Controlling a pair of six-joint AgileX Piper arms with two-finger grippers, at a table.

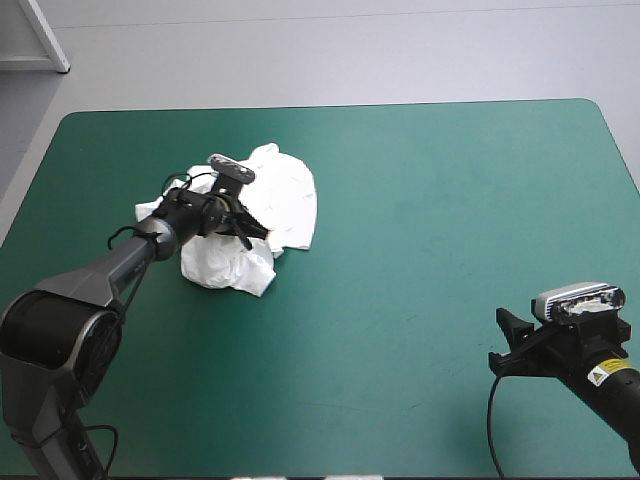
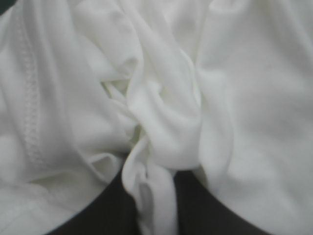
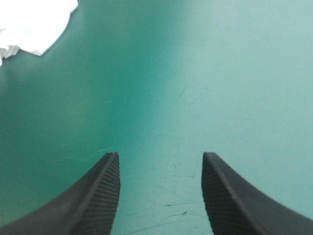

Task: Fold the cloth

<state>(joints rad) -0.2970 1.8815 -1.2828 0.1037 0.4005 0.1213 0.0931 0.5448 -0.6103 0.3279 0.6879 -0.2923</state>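
Observation:
The white T-shirt lies as a crumpled heap on the left half of the teal-green table. My left gripper is pressed into the middle of the heap. In the left wrist view the T-shirt fills the picture, and a twisted fold runs down between the black fingers, which are all but shut on it. My right gripper is held up near the table's front right, far from the cloth. Its fingers stand apart with only bare cover between them. A corner of the T-shirt shows far ahead of it.
Bare teal-green cover stretches between the heap and the right gripper. The table's far edge lies beyond the heap.

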